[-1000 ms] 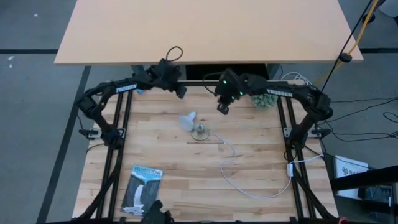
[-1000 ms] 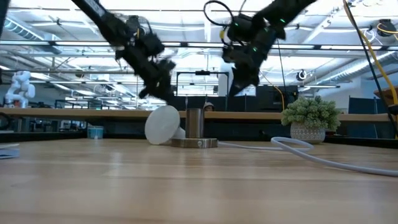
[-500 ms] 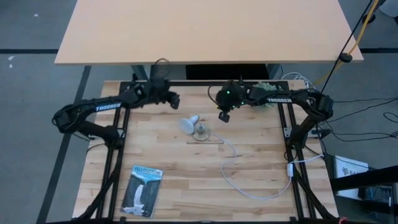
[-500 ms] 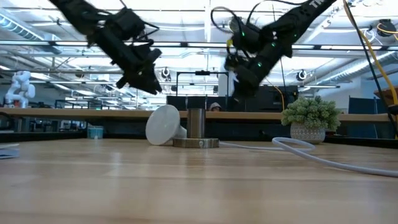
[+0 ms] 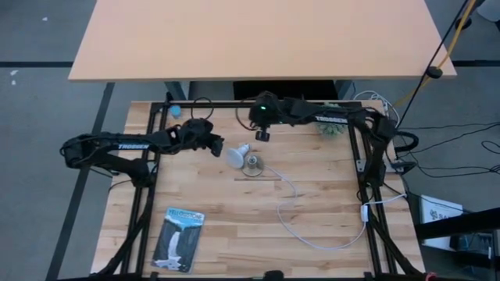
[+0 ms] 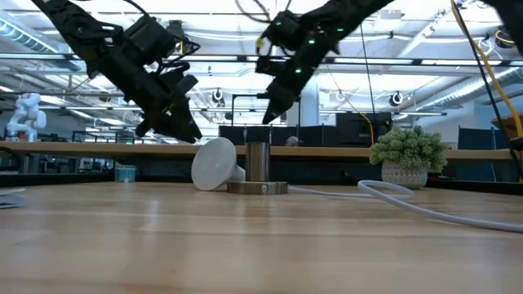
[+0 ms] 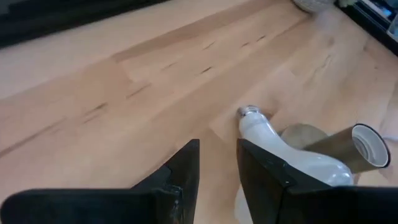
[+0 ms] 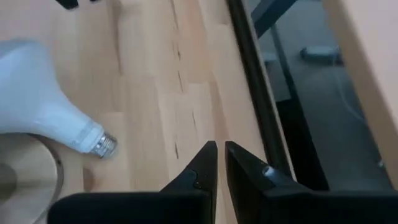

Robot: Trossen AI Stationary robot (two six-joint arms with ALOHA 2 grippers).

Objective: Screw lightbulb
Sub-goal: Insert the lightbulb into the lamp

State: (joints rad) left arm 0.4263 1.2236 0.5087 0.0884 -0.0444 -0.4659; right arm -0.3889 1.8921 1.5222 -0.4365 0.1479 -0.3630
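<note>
white frosted lightbulb (image 5: 237, 154) lying sideways, silvery screw base bare

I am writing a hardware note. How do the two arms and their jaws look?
Both arms are dark, jointed tubes with white lettering on the forearm. The right arm shows a small green light near its wrist, and a black cable loops above each wrist. The left gripper and right gripper each end in two flat dark jaws.
</note>
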